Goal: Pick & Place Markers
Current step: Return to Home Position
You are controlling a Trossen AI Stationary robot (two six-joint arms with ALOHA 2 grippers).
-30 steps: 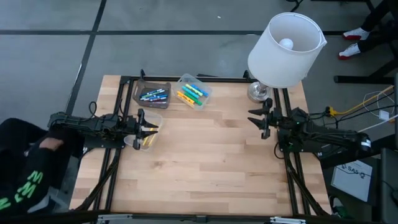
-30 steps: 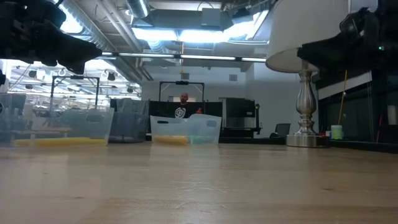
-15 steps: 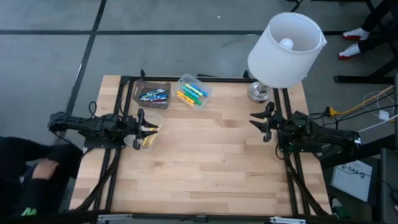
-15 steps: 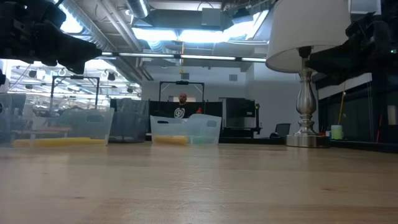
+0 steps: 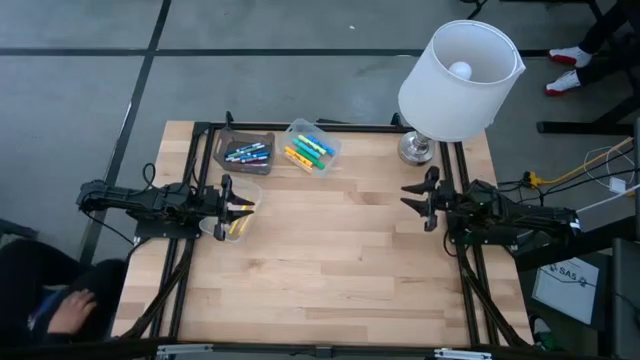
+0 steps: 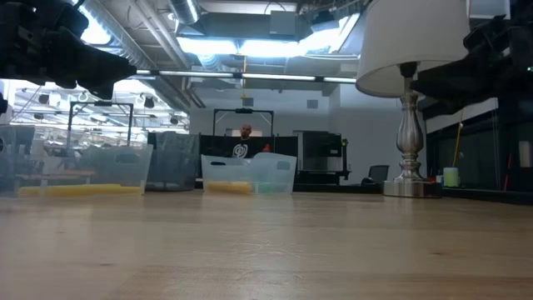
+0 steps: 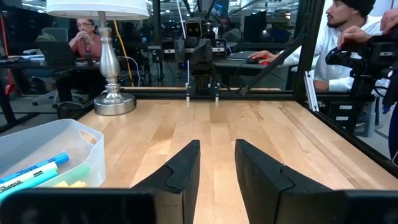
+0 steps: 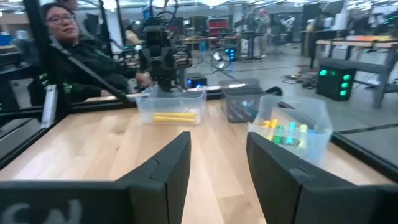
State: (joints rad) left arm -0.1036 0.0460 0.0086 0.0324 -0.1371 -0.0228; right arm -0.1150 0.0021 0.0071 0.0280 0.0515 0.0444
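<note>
Markers are out of both grippers. The left gripper has its fingers apart with nothing between them, and it hangs over a clear tub on the left side of the table. That tub holds the yellow markers. The right gripper is likewise spread and empty, on the right side near the foot of the lamp.

Farther out, a blue and green handful lies in the black bin at the far edge. Just beside it, a second clear tub holds mixed colours. I see no loose marker on the wood, so I judge the sorting done and this step a rest. My next move needs no grasp. I only have to hold the arms where they are, keeping the left clear of the tub rim and the right clear of the lamp.

The lampshade hides the far right corner from above. I cannot count the markers in the bin. A person is cut off at the near left edge.
</note>
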